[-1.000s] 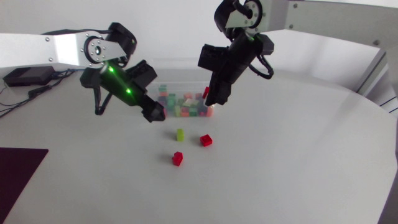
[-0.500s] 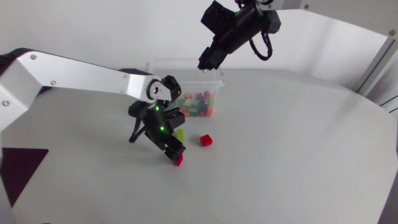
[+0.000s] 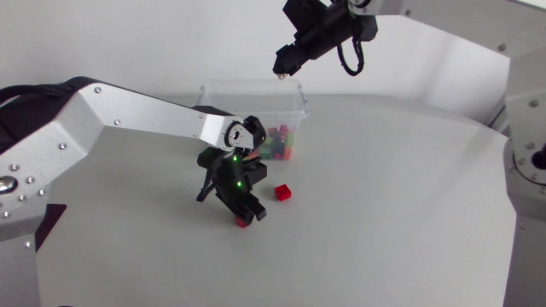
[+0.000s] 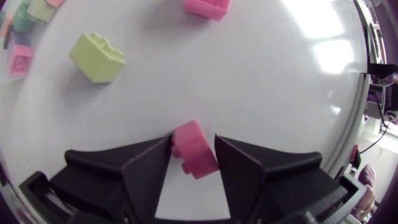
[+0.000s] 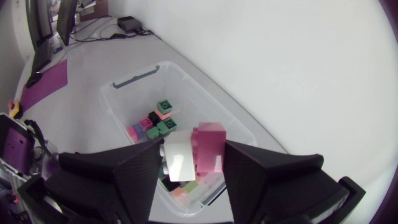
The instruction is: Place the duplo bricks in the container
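My left gripper (image 3: 245, 215) is down on the table in front of the container, shut on a red duplo brick (image 4: 194, 150) that both fingers touch from the sides. A yellow-green brick (image 4: 96, 57) and another red brick (image 4: 206, 6) lie ahead of it; that red brick (image 3: 282, 193) sits right of the gripper in the head view. My right gripper (image 3: 281, 68) hangs above the back rim of the clear plastic container (image 3: 297, 107), shut on a red brick (image 5: 208, 148) joined to a white one (image 5: 179, 158). Several coloured bricks (image 5: 155, 121) lie in the container.
The container (image 5: 143, 74) stands at the back middle of the white table. A purple mat (image 5: 43, 84) lies far to the left. The table's curved edge (image 3: 520, 256) runs along the right.
My left arm came down from the container to the near red brick and its fingers closed around it. My right arm rose and drew back over the container's rear rim, still holding its brick.
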